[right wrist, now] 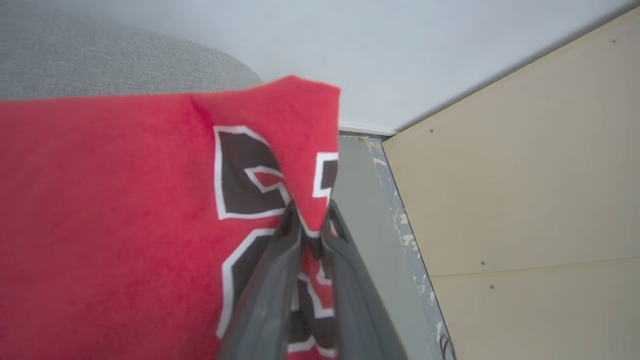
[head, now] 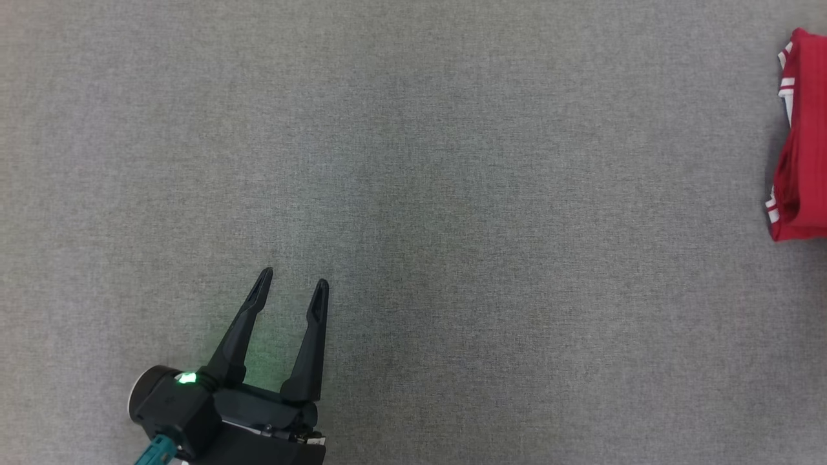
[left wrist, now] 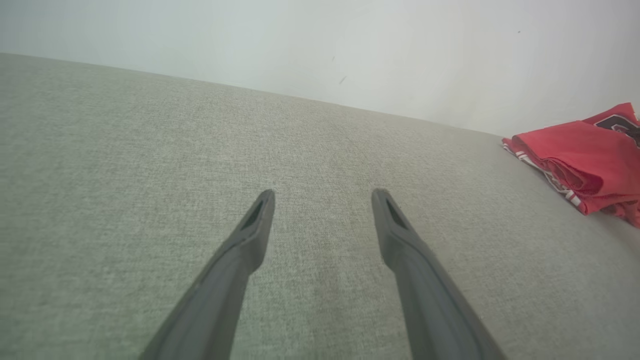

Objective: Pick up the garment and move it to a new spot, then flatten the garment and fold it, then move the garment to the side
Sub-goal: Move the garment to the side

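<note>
The garment [head: 804,129] is a red jersey with white trim and dark numerals, lying folded at the far right edge of the grey surface. In the left wrist view the garment [left wrist: 580,155] is a layered bundle far to the right of my fingers. My left gripper [head: 294,281] rests low at the lower left, open, with nothing between its fingers [left wrist: 324,196] and bare cloth surface under them. In the right wrist view my right gripper [right wrist: 312,215] is shut on a raised fold at the garment's [right wrist: 125,200] edge, beside the dark numerals.
Grey woven fabric [head: 452,194] covers the whole work surface. A pale wall [left wrist: 350,40] rises behind its far edge. Past the garment's edge, the right wrist view shows a grey floor strip [right wrist: 367,250] and a beige board panel [right wrist: 525,175].
</note>
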Robot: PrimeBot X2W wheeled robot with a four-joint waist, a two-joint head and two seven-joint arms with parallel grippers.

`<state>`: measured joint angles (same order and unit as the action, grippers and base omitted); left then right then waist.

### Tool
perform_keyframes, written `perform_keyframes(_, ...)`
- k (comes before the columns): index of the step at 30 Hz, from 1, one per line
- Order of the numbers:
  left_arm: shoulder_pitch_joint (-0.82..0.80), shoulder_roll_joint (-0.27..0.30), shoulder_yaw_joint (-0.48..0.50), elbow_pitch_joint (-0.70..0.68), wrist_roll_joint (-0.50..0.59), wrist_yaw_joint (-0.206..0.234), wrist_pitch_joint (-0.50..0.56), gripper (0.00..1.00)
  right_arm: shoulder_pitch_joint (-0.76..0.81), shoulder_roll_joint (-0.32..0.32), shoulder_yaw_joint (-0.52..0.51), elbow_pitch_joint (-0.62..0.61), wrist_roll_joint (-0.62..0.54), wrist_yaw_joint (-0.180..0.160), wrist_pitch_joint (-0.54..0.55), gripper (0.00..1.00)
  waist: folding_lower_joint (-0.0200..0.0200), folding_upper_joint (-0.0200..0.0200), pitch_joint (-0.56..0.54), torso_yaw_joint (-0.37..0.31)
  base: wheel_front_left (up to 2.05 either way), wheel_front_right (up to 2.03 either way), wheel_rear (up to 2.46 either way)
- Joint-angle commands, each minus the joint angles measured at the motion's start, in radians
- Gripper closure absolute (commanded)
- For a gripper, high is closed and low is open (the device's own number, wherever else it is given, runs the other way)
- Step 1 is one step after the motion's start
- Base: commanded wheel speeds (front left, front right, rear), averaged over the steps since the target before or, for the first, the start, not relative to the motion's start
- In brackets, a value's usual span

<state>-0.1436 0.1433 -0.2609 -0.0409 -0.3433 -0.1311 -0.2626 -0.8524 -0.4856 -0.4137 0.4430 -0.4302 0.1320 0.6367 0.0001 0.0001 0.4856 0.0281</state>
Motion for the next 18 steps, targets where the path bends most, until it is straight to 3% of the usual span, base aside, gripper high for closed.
perform_keyframes(1,0.001,0.007,-0.002,0.0,0.006,0.001,-0.002,0.0,0.012,-0.012,0.004,0.009,-0.009,-0.003,-0.023,0.07,-0.0001,-0.0001,-0.001,0.003,0.0,0.0,0.0)
perform_keyframes(2,0.004,0.006,-0.003,0.0,0.006,0.001,-0.002,0.0,0.013,-0.017,0.008,0.017,-0.016,-0.003,-0.037,0.0,-0.0001,-0.0001,-0.003,0.004,0.0,0.0,0.0)
perform_keyframes(10,0.03,-0.013,0.014,0.011,0.002,0.007,-0.002,0.0,0.048,0.013,0.05,0.018,-0.038,-0.003,-0.172,0.0,-0.0001,-0.0001,-0.079,-0.001,0.0,0.0,0.0)
perform_keyframes(15,0.062,-0.053,0.064,0.023,-0.034,0.014,-0.002,0.0,0.115,0.099,0.047,-0.062,0.07,-0.003,-0.31,0.0,-0.0001,-0.0001,-0.189,0.008,0.0,0.0,0.0)
perform_keyframes(18,0.079,-0.064,0.09,0.028,-0.038,0.013,-0.002,0.0,0.241,0.173,0.056,-0.127,0.153,-0.003,-0.396,0.0,-0.0001,-0.0001,-0.263,0.013,0.0,0.0,0.0)
